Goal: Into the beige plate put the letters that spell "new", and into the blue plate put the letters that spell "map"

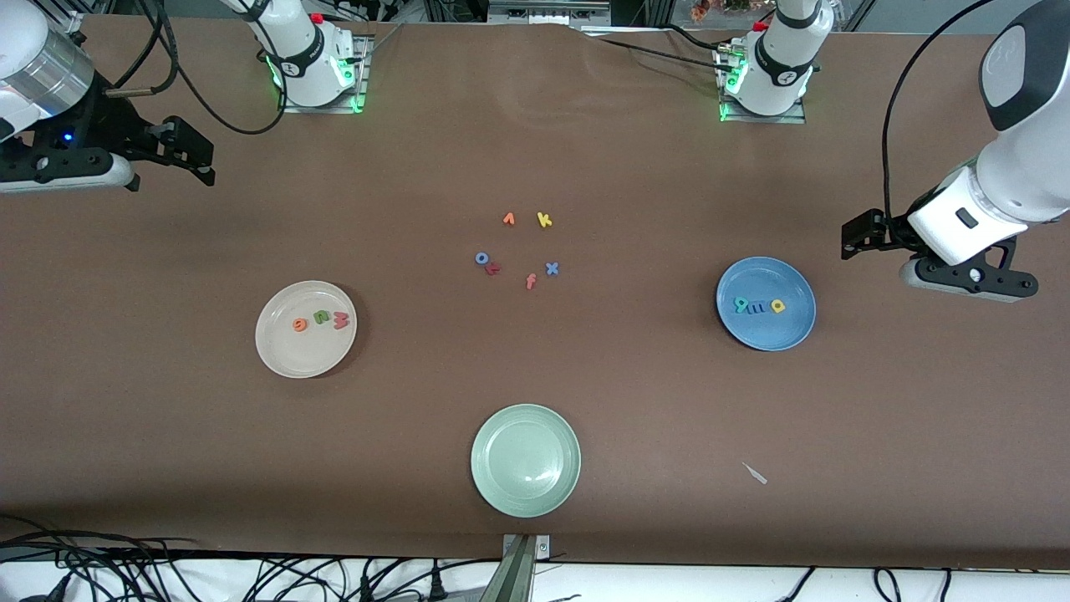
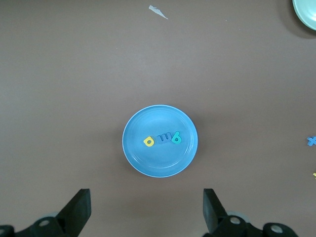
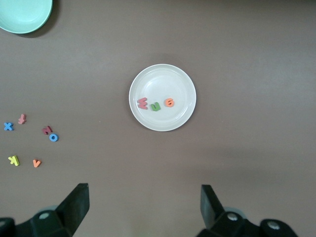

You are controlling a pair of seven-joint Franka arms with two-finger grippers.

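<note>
Beige plate (image 1: 280, 355): holds the orange, green and pink-red letters (image 1: 319, 319) – toward the right arm's end of the desk (image 1: 535, 150).
Blue plate (image 1: 794, 330): holds the teal, blue and yellow letters (image 1: 757, 306).
Left gripper (image 2: 145, 210): fingers open, empty – above the blue plate.
Right gripper (image 3: 144, 207): fingers open, empty – above the beige plate.

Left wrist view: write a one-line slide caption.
Open left pincer hovers above the blue plate, where yellow a, blue m and teal p lie in a row.

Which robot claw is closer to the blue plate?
The left one. The left claw hangs open just off the blue plate at the left arm's end of the table. The right claw waits open at the right arm's end, nearer the beige plate.
</note>
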